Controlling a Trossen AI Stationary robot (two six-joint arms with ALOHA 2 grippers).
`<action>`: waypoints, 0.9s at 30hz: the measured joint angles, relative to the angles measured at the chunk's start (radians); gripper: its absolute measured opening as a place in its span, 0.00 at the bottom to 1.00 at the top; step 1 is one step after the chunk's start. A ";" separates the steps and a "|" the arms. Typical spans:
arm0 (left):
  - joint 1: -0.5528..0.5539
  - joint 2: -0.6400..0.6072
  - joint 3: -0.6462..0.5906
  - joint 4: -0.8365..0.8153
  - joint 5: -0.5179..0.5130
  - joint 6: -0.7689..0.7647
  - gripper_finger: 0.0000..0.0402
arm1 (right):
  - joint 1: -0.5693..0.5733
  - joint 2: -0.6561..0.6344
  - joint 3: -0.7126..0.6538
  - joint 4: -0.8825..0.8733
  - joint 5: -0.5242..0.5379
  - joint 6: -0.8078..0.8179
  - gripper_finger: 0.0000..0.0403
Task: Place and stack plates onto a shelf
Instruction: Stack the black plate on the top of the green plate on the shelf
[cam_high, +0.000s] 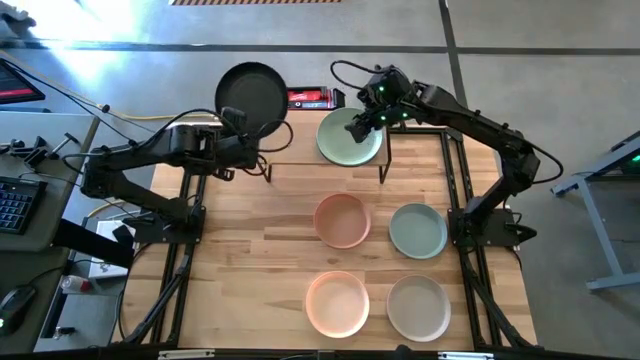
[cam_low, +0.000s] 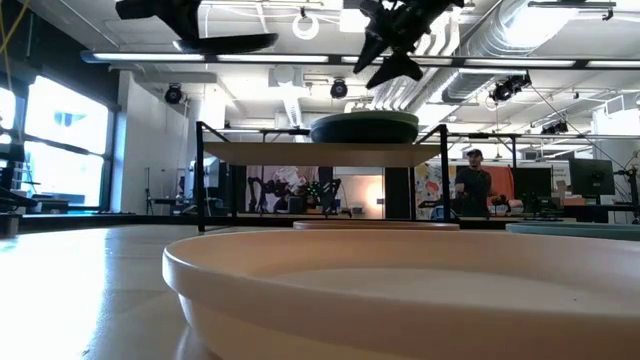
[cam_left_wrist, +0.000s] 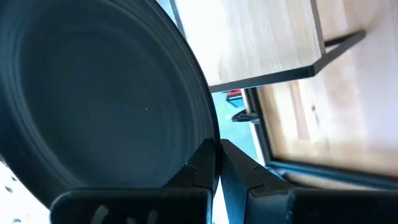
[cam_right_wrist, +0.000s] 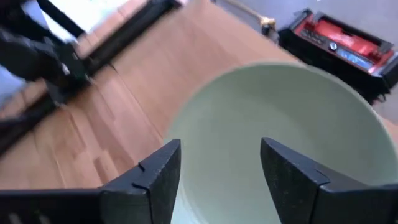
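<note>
the left gripper (cam_high: 243, 122) is clamped on the rim of a black plate (cam_high: 251, 98), holding it in the air over the far left part of the table, beside the left end of the shelf (cam_high: 300, 152); in the left wrist view the two dark fingers (cam_left_wrist: 202, 168) pinch the plate's edge (cam_left_wrist: 93, 99) with the wooden shelf top (cam_left_wrist: 261, 37) showing past it. the right gripper (cam_high: 362, 122) hangs just above a pale green plate (cam_high: 349, 137) that rests on the right half of the shelf top; its fingers stand wide apart and hold nothing, and in the right wrist view they frame the plate's pale bowl (cam_right_wrist: 292, 118) from above without touching it. in the low view the green plate (cam_low: 364, 127) sits flat on the light shelf board (cam_low: 320, 153), with the right gripper (cam_low: 385, 55) above it and the black plate (cam_low: 225, 42) higher up to one side. four more plates lie on the table (cam_high: 250, 260) in front of the shelf, apart from one another: a peach-pink plate (cam_high: 342, 220) and a second pale green plate (cam_high: 418, 230) nearer the shelf, then another peach-pink plate (cam_high: 337, 303) and a beige plate (cam_high: 418, 307) at the near edge. a red-and-black device (cam_high: 312, 98) lies behind the shelf. a person (cam_low: 473, 185) stands far off in the room beyond the table.
</note>
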 joint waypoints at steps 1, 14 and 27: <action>-0.005 0.006 0.000 0.001 -0.004 0.025 0.00 | 0.000 0.000 0.000 0.020 0.000 0.015 0.50; -0.027 0.122 0.000 0.002 -0.076 0.223 0.00 | 0.001 0.000 0.000 0.256 -0.003 0.109 0.50; -0.027 0.211 -0.001 0.085 -0.179 0.267 0.00 | 0.033 0.000 0.000 0.360 0.016 0.132 0.50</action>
